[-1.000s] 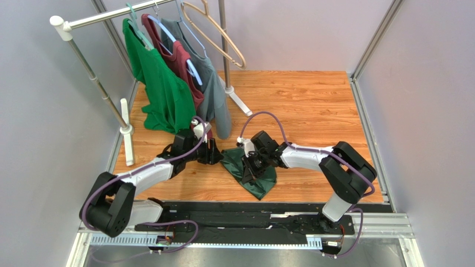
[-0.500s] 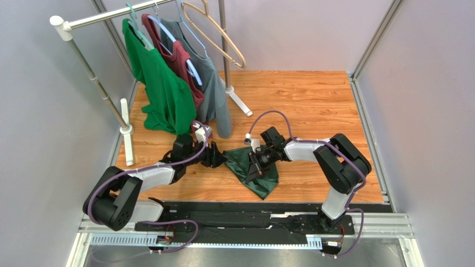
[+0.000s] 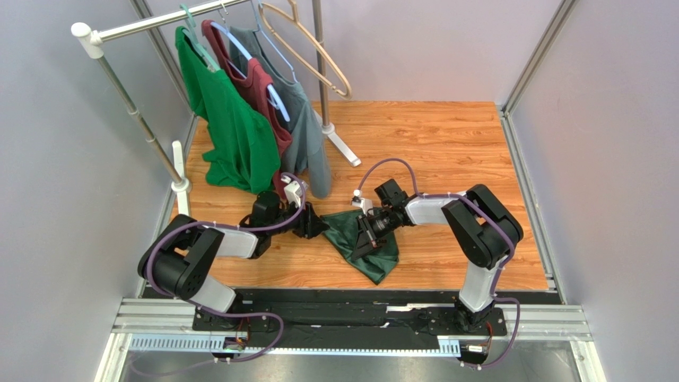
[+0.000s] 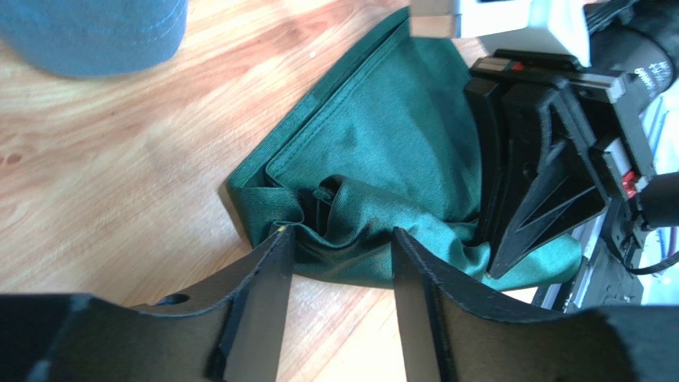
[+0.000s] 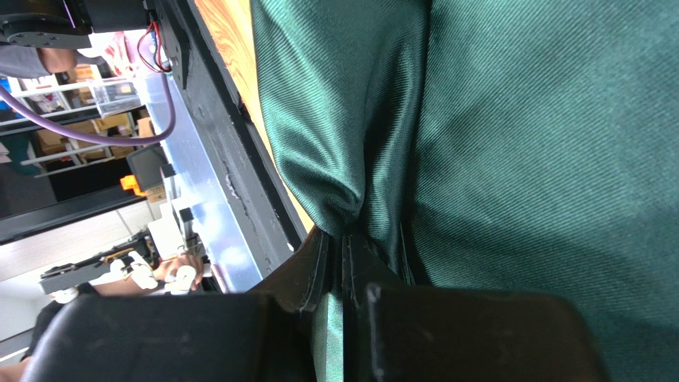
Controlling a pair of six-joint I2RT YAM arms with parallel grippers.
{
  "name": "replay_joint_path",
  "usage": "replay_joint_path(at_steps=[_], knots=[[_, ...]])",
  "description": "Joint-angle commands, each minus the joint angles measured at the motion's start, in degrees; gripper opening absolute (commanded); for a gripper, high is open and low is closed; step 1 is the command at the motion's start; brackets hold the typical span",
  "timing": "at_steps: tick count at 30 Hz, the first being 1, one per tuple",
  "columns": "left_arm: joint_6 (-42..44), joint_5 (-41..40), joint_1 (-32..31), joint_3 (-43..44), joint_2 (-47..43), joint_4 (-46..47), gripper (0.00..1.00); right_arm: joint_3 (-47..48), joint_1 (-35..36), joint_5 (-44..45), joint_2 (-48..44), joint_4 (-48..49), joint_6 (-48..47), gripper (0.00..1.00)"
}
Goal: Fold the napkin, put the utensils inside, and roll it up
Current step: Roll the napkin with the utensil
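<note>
**Napkin.** The dark green napkin lies crumpled on the near half of the desk, about midway between the left and right edges. Its lowest corner is close to the near edge. The left wrist view shows a hemmed edge folded over flat on the wood, with a bunched ridge of cloth beside it.

**Left gripper.** The left gripper is low at the napkin's left corner. In its own view the left gripper has its jaws released and standing apart, one on each side of the bunched ridge. The fingertips reach the cloth's edge, but they are not clenched on it.

**Right gripper.** The right gripper sits on top of the napkin, pointing down toward the near edge. In the right wrist view the right gripper has its jaws clenched, with a thin fold of the napkin nipped between them. The cloth is gathered into folds at the pinch. In the left wrist view the same gripper rests on the cloth, opposite the left one.

**Surroundings.** A clothes rack stands at the far left corner of the desk. It carries a bright green shirt, a maroon shirt, a grey-green shirt and a bare wooden hanger. The hem of the grey-green shirt hangs near the left gripper, clear of the napkin.
</note>
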Motion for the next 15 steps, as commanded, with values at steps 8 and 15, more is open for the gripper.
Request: replay_joint_path(at_steps=[8, 15], knots=[[-1.6, 4.1, 0.3, 4.1, 5.0, 6.6, 0.00, 4.4, -0.6, 4.2, -1.1, -5.0, -2.3, 0.14], [1.1, 1.2, 0.3, 9.1, 3.2, -10.3, 0.00, 6.1, -0.6, 13.1, -8.2, -10.0, -2.6, 0.55]])
